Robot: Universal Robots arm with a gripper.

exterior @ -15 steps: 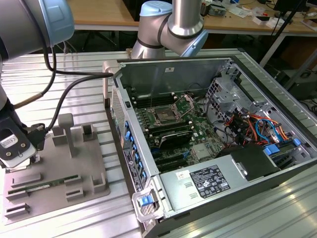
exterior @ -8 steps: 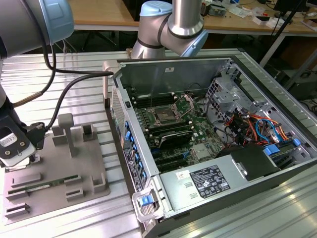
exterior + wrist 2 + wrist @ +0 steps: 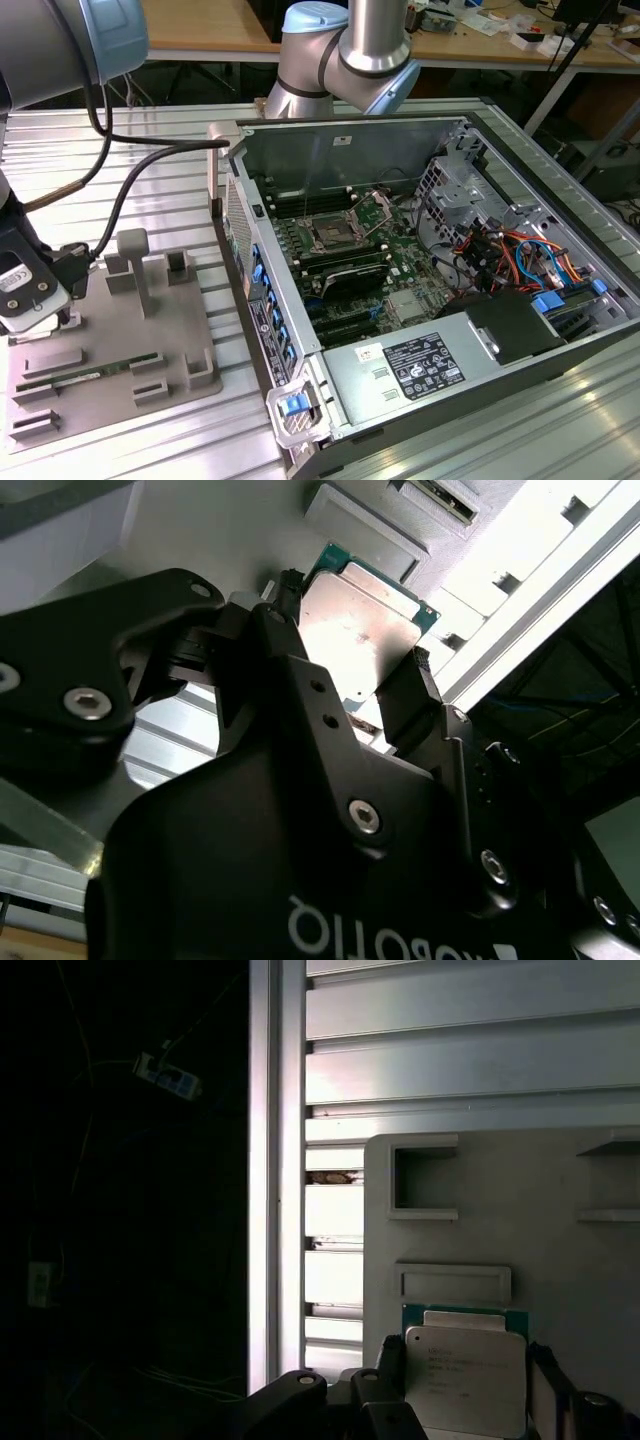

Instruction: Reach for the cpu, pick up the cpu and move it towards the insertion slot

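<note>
The gripper [image 3: 348, 640] has its fingers [image 3: 408, 695] clasped on 2 sides of the cpu [image 3: 465, 1378], at the grey fixture plate [image 3: 110, 395]; in the exterior view the insertion slot [image 3: 328, 236] lies toward 3 o'clock, well apart, inside the open computer case [image 3: 340, 150]

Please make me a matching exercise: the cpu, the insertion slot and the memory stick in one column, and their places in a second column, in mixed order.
1. cpu
2. insertion slot
3. memory stick

A. inside the open computer case
B. standing on edge on the grey tray, away from the gripper
C. right at the gripper

Pairs: 1-C, 2-A, 3-B.
</note>
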